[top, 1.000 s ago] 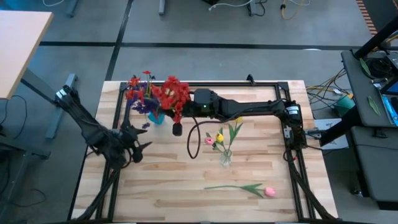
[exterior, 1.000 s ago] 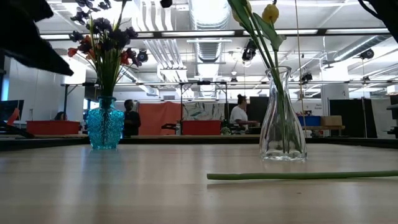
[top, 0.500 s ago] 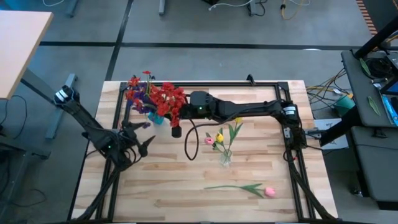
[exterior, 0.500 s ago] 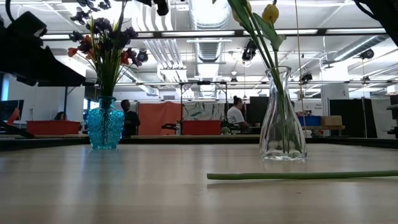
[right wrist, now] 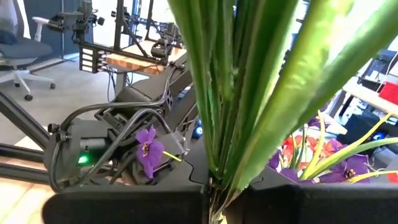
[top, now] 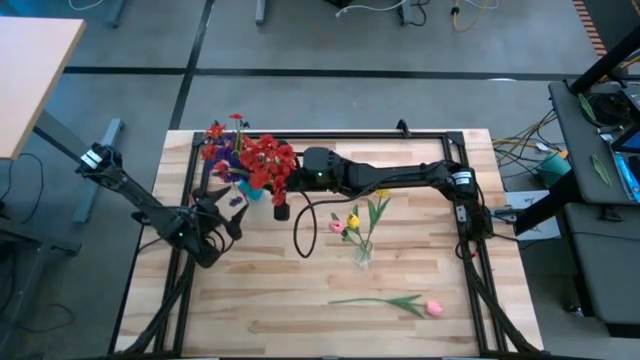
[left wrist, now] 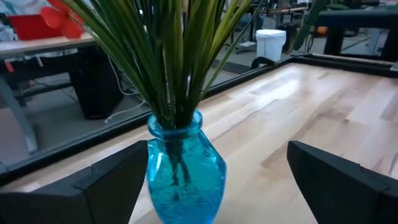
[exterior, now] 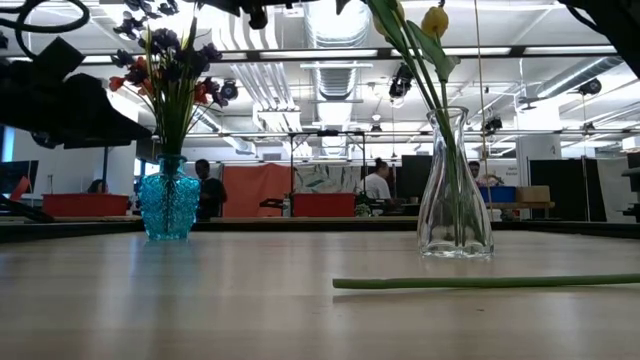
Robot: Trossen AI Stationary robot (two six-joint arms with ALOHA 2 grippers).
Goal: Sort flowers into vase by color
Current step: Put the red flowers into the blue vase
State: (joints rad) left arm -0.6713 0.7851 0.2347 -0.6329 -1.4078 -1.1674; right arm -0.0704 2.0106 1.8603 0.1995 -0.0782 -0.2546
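Jaws of the right gripper (top: pixel 281 196) are pressed together on a bundle of green stems (right wrist: pixel 230 93), and above them the red flowers (top: pixel 268 160) of this bundle hang just beside the blue vase (left wrist: pixel 185 168) at the far left part of the bench (top: pixel 300 310). The vase already holds red and purple flowers (top: pixel 220 150). The left gripper (top: pixel 228 208) is near this vase on its other side, its jaws spread wide with the vase between them in its own view, touching nothing. To my judgement, the step in hand is to bring the red bundle into the blue vase. The next move calls for the stem ends to be lined up over the narrow neck and lowered straight down; the left gripper could steady the vase so that it does not tip. More to the right stands a clear glass vase (exterior: pixel 455 190) with a yellow bud (top: pixel 353 220) and a pink one, and one pink flower (top: pixel 433 308) lies flat on the bench near the front, not yet sorted.
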